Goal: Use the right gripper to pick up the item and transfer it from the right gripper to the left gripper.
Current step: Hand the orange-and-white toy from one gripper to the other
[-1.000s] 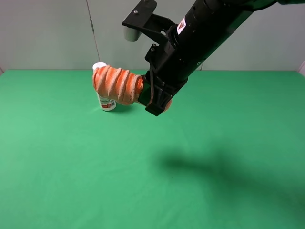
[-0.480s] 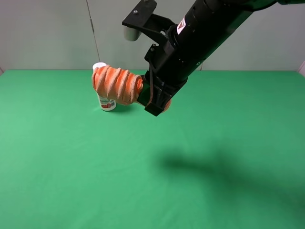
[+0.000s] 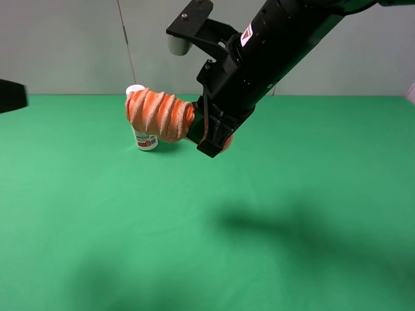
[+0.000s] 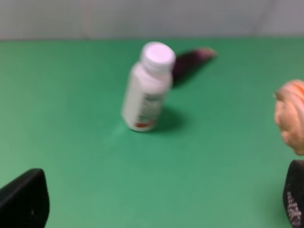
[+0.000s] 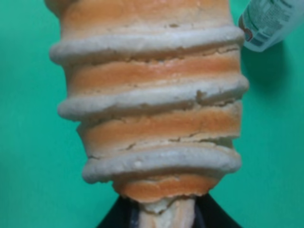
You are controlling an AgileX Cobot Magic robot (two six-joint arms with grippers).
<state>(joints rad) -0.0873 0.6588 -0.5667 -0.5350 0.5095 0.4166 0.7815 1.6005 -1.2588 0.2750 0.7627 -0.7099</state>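
Holding the soft orange-and-cream ribbed roll (image 3: 159, 115) aloft over the green table (image 3: 117, 220), my all-black right gripper (image 3: 202, 133) pinches one end. Handover step: my black-fingered left gripper (image 4: 159, 209), jaws spread wide, should next straddle the roll's free end before I release.

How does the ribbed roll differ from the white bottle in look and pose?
The roll is orange-and-cream and ribbed; the bottle is smooth white with a label. The roll hangs sideways, clamped by the right end effector; the bottle stands upright on the table. Both are elongated and rounded.
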